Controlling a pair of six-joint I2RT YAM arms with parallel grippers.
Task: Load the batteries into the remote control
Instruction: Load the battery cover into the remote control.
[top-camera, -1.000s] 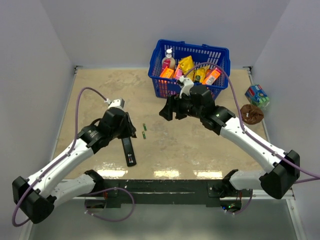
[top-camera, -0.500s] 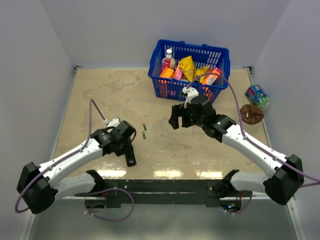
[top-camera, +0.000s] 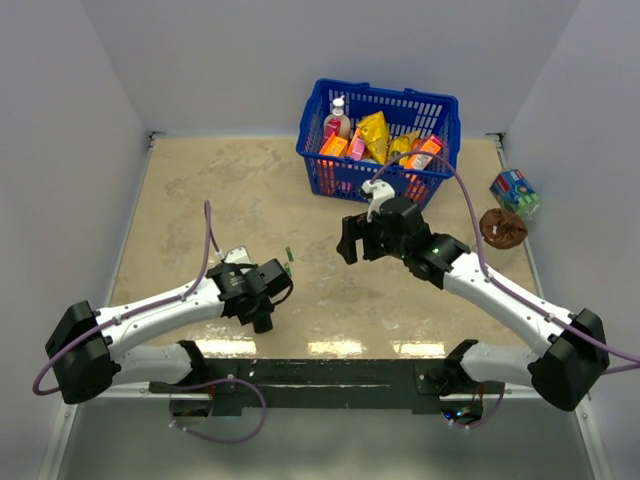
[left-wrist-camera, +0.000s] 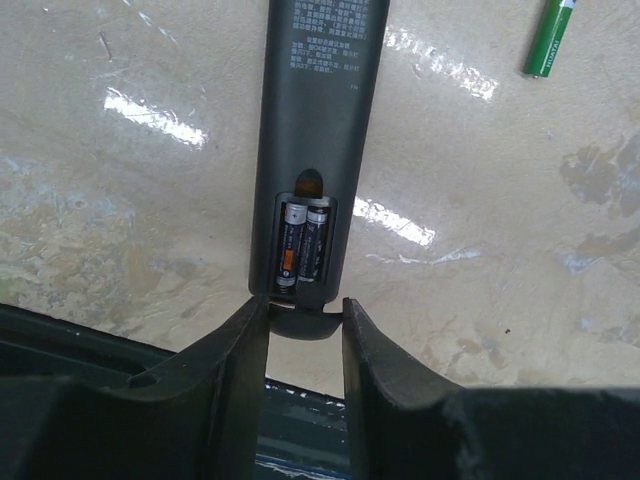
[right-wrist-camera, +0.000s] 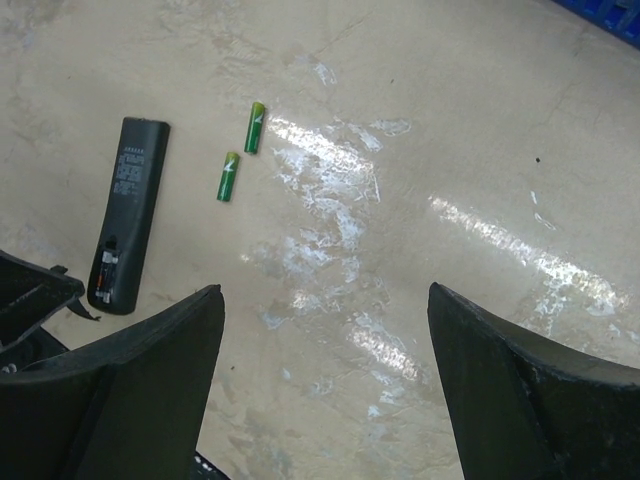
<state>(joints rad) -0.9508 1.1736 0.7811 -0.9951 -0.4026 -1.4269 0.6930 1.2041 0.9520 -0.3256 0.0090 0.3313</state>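
**A:** Top view first. Your left gripper (top-camera: 262, 300) sits low over the remote control and hides most of it. One of the green batteries (top-camera: 287, 253) peeks out just beyond it on the glossy, mottled table (top-camera: 200, 180).

**B:** And your right gripper (top-camera: 348, 240)?

**A:** Off to the batteries' right, in front of the blue basket (top-camera: 385, 91). The left arm is nearer, but it's busy.

**B:** Left wrist view?

**A:** Your fingers (left-wrist-camera: 235, 370) look pinched onto the battery cover, just above the rounded near end of the remote control (left-wrist-camera: 315, 130), a matte black bar running straight away from you. Its compartment is open, with two dark cells (left-wrist-camera: 303, 250) seated inside.

**B:** Right wrist?

**A:** Jaws splayed wide, nothing between them. The green batteries (right-wrist-camera: 255, 127), slim smooth cylinders, lie ahead and to the left. Their long axes run nearly parallel to the remote control (right-wrist-camera: 128, 215) beside them. I reckon you'd reach forward-left and turn the wrist so the jaws close across that axis.
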